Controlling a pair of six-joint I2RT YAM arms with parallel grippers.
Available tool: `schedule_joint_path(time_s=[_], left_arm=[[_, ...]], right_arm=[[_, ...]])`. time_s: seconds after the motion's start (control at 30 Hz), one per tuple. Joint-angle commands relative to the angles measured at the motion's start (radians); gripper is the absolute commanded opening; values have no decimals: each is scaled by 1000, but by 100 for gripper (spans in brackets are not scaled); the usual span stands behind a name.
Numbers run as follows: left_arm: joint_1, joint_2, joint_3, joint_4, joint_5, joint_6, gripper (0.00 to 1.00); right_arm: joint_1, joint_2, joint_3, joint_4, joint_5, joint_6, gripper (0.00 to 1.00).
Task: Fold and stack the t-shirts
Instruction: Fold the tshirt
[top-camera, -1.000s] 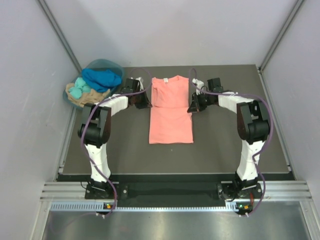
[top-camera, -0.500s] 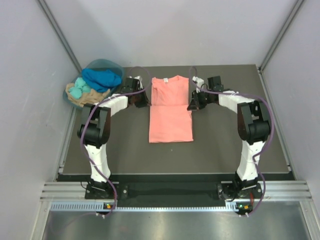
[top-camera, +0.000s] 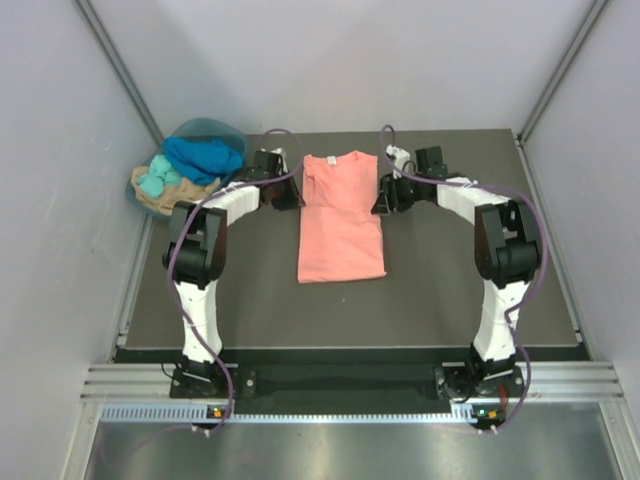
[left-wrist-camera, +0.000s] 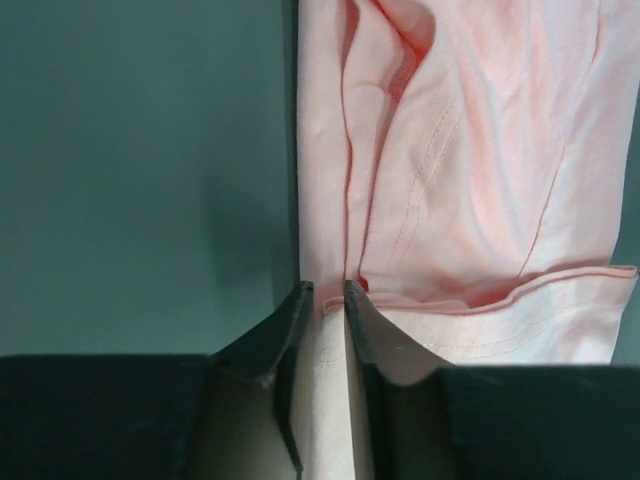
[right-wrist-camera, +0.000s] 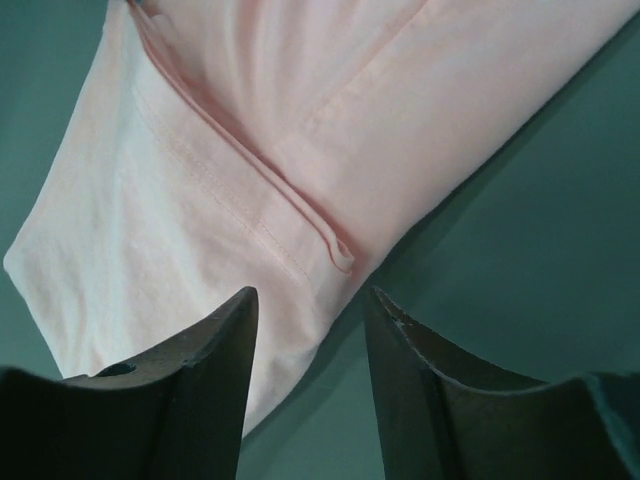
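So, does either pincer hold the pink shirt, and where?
Right pincer: open, holds nothing. Left pincer: a folded side edge of the salmon-pink t-shirt lies between its jaws; a grip cannot be told.

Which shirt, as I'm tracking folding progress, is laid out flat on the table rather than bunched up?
The salmon-pink shirt, spread flat mid-table. The blue, turquoise and tan ones lie crumpled in a heap at the basket, far left.

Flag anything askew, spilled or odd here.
Nothing damaged. The pink shirt lies flat and straight, sleeves folded in. Only the basket looks untidy: the tan shirt spills over its near rim.
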Motion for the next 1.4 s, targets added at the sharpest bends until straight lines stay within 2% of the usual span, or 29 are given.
schedule_joint_path(time_s=[0.0,0.2,0.4,0.6,0.77,0.93,1.2,1.37], left_arm=[[4,-12,60,-16,15,3,25],[2,-60,139,-211,-95,-8,30],[-21,-156,52,-328,-48,-62,29],[-24,-311,-218,-288,81,-69,40],[-25,-402,-367,-245,111,-75,42],[-31,-426,-496,-149,193,-91,44],[-51,-409,-561,-60,222,-92,44],[-59,-411,-568,-58,210,-88,42]], right_arm=[[-6,-92,-45,49,54,51,48],[4,-162,-98,-23,102,131,49],[38,-256,-194,-122,154,180,51],[49,-392,-372,-67,105,229,56],[54,-425,-492,-2,83,251,57],[54,-460,-582,95,22,294,57],[70,-492,-673,205,-27,338,56],[73,-495,-694,240,-33,351,54]])
